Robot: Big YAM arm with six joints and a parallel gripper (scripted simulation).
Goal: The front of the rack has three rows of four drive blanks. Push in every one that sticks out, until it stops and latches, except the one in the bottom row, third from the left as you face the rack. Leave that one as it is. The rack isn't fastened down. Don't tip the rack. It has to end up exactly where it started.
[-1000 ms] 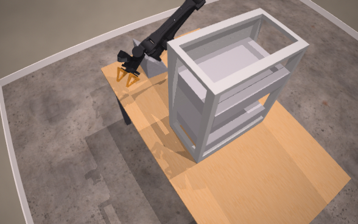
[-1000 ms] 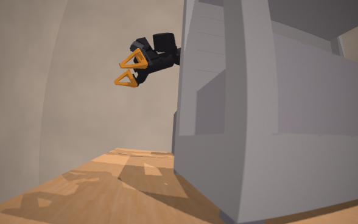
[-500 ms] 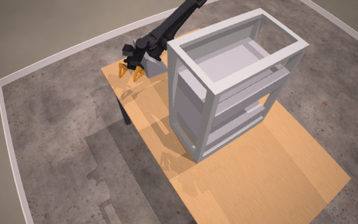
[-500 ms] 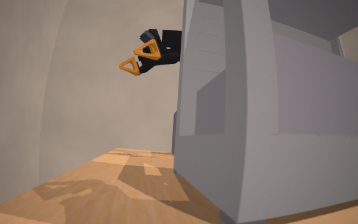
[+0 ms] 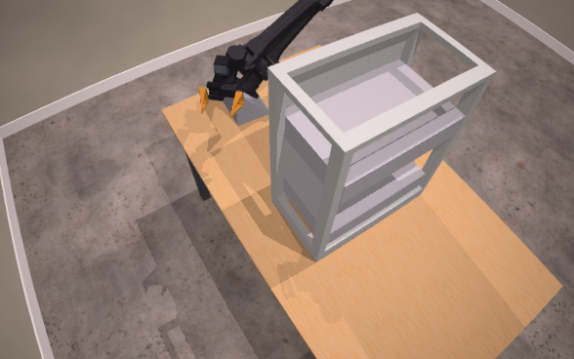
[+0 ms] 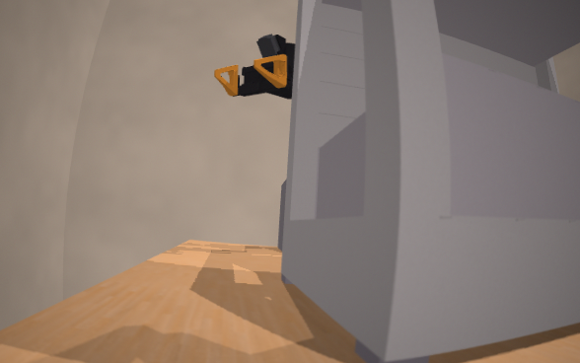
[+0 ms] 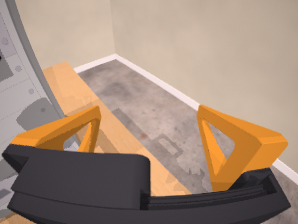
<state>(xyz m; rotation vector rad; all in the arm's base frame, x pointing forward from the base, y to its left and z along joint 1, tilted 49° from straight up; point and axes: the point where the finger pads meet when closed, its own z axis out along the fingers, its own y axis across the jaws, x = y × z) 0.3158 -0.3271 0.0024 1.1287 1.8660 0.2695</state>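
Note:
The light grey rack (image 5: 371, 127) stands upright on the wooden table (image 5: 390, 273). It fills the right of the exterior view (image 6: 419, 197), and its edge shows at the left of the wrist view (image 7: 16, 96). Grey blank panels (image 5: 303, 146) show in its left-hand face at a steep angle, with faint seams in the low view (image 6: 340, 74). I cannot tell which ones stick out. My gripper (image 5: 219, 111) has orange fingers. It is open and empty and hangs in the air beside the rack's upper far corner, apart from it. It also shows in the low view (image 6: 249, 78) and the wrist view (image 7: 148, 119).
A grey block (image 5: 254, 109) sits on the table's far end, close to the rack. A white kerb (image 5: 15, 234) borders the concrete floor around the table. The table edge runs between the fingers in the wrist view.

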